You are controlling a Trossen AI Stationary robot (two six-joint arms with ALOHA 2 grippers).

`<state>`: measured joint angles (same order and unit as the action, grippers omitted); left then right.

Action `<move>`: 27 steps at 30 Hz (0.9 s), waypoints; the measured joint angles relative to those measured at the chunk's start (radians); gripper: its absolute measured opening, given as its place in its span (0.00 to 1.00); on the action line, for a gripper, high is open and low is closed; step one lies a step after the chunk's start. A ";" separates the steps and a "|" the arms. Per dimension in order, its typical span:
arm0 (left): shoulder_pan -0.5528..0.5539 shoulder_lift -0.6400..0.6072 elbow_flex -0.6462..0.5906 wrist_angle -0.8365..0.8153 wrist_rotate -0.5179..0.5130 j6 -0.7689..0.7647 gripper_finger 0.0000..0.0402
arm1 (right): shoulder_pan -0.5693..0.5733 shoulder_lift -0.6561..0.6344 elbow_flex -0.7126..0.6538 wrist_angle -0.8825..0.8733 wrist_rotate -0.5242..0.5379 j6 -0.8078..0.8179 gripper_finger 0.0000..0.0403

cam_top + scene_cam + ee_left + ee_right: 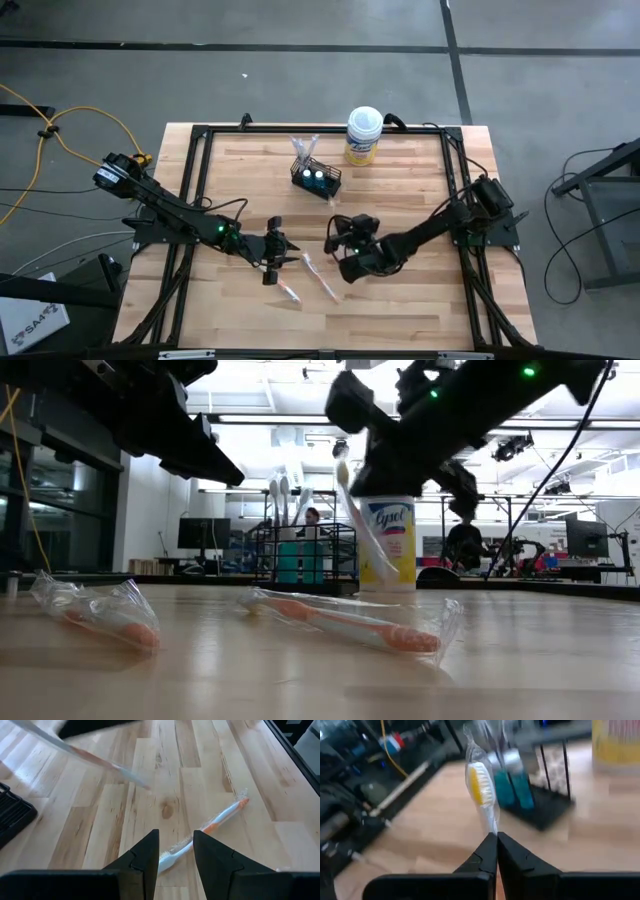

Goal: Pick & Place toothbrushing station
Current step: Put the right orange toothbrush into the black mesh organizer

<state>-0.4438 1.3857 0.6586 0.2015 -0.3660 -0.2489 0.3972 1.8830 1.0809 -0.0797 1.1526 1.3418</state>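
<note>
The right gripper (496,836) is squeezing a wrapped yellow-bristled toothbrush (481,787) at mid-frame, near the black wire-mesh basket (316,179). The left gripper (176,851) is hanging open over a wrapped orange-handled toothbrush (220,818) lying on the wooden tabletop (420,190).

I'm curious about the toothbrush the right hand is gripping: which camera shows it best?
The right wrist view: the wrapped toothbrush, yellow bristles, stands up from the shut right hand. The low view shows it slanted, the left wrist view blurs it, and the high view hides it.
</note>
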 joint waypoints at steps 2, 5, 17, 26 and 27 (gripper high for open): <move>0.000 0.000 0.000 0.000 0.000 -0.010 0.29 | -0.007 0.000 0.000 0.074 0.046 -0.111 0.01; 0.000 0.000 0.000 0.001 0.000 -0.011 0.29 | -0.023 0.000 0.000 0.215 0.082 -0.298 0.01; 0.000 0.000 0.000 0.002 0.000 -0.013 0.29 | -0.094 -0.002 0.001 0.912 0.237 -1.218 0.01; 0.000 0.000 0.000 0.017 0.000 -0.047 0.29 | -0.240 -0.003 0.001 1.013 0.123 -1.345 0.01; 0.000 0.000 0.000 0.017 0.000 -0.047 0.29 | -0.253 -0.003 0.001 1.021 0.111 -1.347 0.01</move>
<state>-0.4435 1.3857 0.6589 0.2184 -0.3664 -0.2962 0.1437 1.8805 1.0817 0.9417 1.2634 -0.0053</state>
